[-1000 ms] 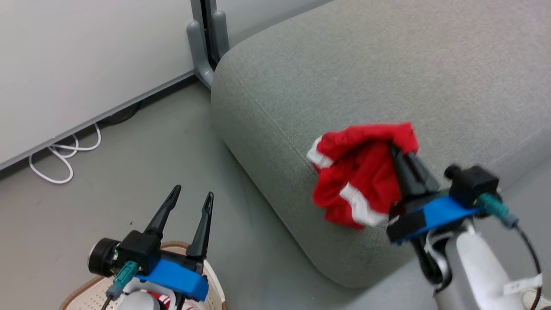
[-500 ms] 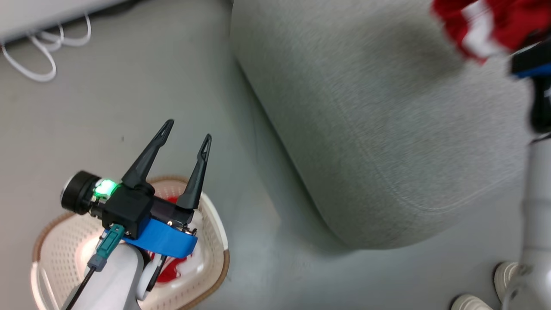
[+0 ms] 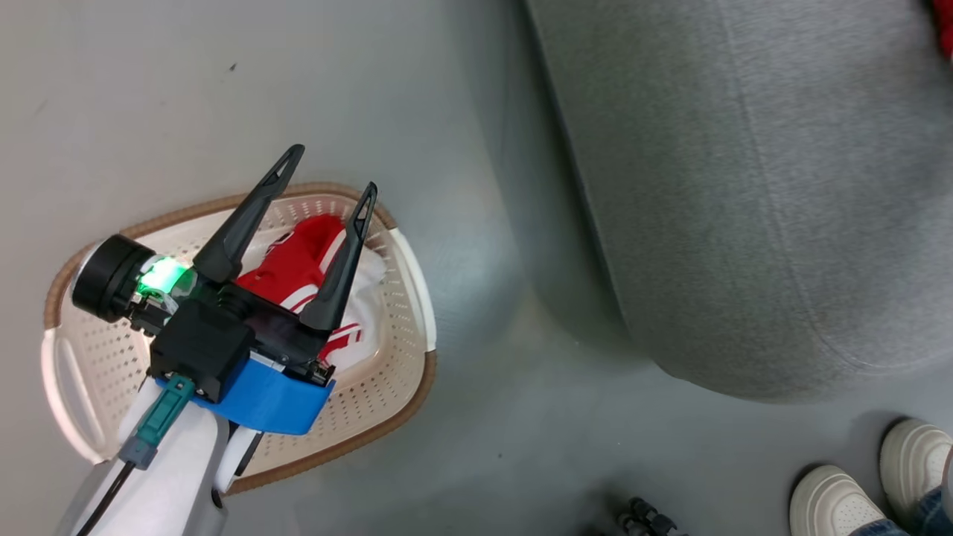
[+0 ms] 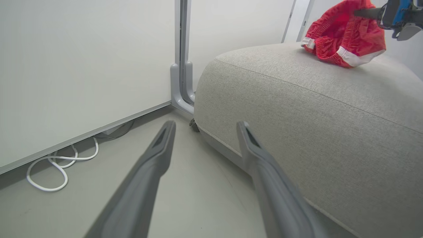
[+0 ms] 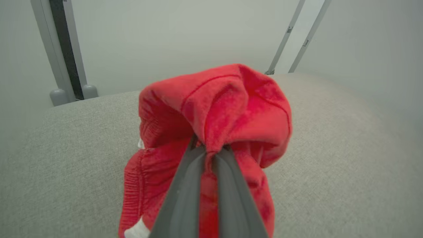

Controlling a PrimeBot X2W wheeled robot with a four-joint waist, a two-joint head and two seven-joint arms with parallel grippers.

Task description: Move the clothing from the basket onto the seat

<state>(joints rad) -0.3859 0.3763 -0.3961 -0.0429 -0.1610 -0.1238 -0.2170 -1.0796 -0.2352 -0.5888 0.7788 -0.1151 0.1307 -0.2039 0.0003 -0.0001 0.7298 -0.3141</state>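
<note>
I'm pinching plain red garment (image 5: 231, 105) w/ R claw (image 5: 210, 148) over seat (image 5: 330, 148), not yet released. L claw (image 3: 333, 167) is hanging spread; striped garment (image 3: 298, 260) is lying below it in basket (image 3: 394, 350), untouched.

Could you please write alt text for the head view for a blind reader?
The left pincer hangs open over a white basket holding a red-and-white garment. A grey couch stands to the right, with a person's white shoes nearby.

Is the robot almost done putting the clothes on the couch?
About halfway. Nothing is let go yet. The right gripper pinches the plain red garment over the seat. The striped garment lies in the basket, below the open left gripper.
</note>
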